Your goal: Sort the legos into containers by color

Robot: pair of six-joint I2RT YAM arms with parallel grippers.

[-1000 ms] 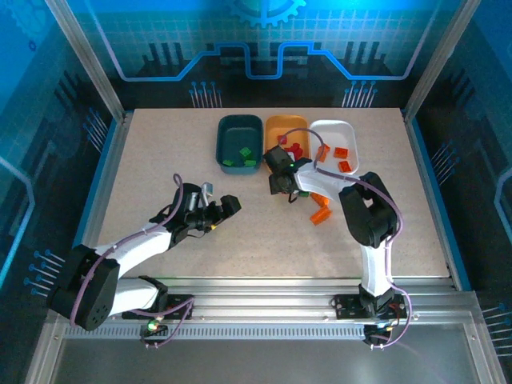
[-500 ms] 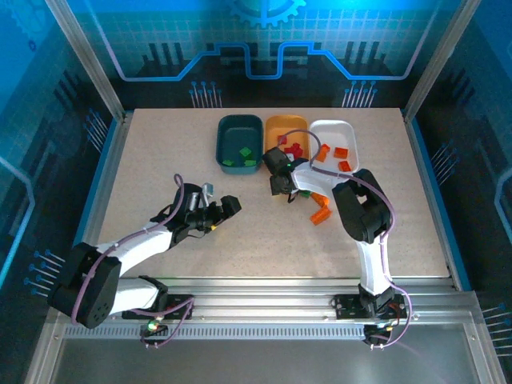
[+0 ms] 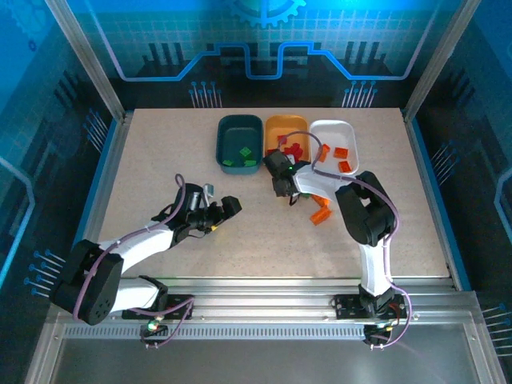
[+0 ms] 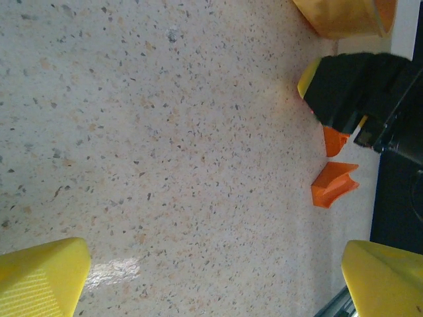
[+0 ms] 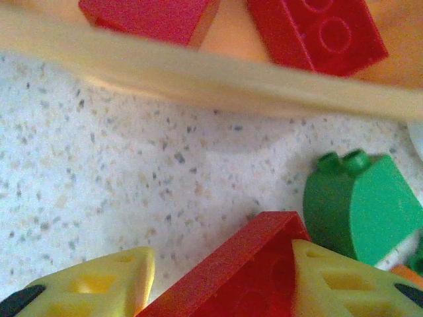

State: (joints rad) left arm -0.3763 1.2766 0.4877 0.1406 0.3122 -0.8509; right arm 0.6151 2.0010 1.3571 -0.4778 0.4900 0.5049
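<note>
Three containers stand in a row at the back: a dark teal tray (image 3: 222, 144) with green legos (image 3: 243, 153), an orange tray (image 3: 286, 122) with red legos (image 3: 293, 149), and a white tray (image 3: 334, 128) with orange legos (image 3: 342, 153). My right gripper (image 3: 280, 187) sits on the table just in front of the orange tray. In the right wrist view my right gripper (image 5: 218, 277) is shut on a red lego (image 5: 244, 271), with a green lego (image 5: 360, 201) beside it. My left gripper (image 3: 232, 205) (image 4: 211, 284) stands open over bare table.
Two orange legos (image 3: 320, 213) (image 4: 334, 183) lie loose on the table right of my right gripper. The orange tray's rim (image 5: 198, 76) runs close ahead of the right fingers, with red legos (image 5: 317, 30) behind it. Open tabletop spreads to the left and front.
My right gripper has narrowed its fingers onto the red lego and shifted slightly. The left arm has stayed in place.
</note>
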